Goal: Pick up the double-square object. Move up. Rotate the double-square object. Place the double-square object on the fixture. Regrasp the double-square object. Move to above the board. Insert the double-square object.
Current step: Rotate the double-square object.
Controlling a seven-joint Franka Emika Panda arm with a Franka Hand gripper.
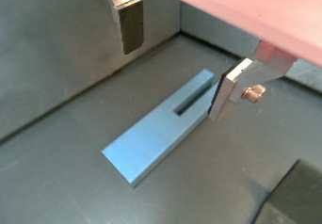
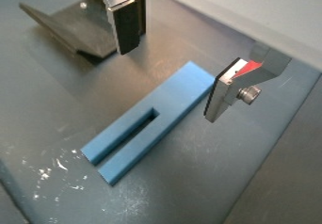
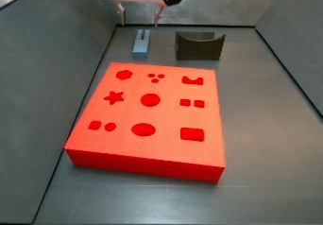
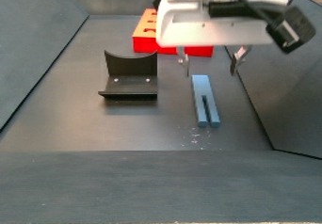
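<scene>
The block [image 2: 141, 125] – slim, blue-grey, with a long slot – lies flat beneath the wide-open, empty claw [image 2: 176, 63].

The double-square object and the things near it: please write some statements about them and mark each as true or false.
1. The double-square object lies flat on the floor. True.
2. The gripper is shut on the double-square object. False: its jaws stand open above the piece, one finger on each side, not touching it.
3. The fixture holds the double-square object in its notch. False: the fixture is empty, and the piece lies beside it.
4. The board is red with recessed shapes. True.
5. The double-square object has a long slot on its top. True.
</scene>
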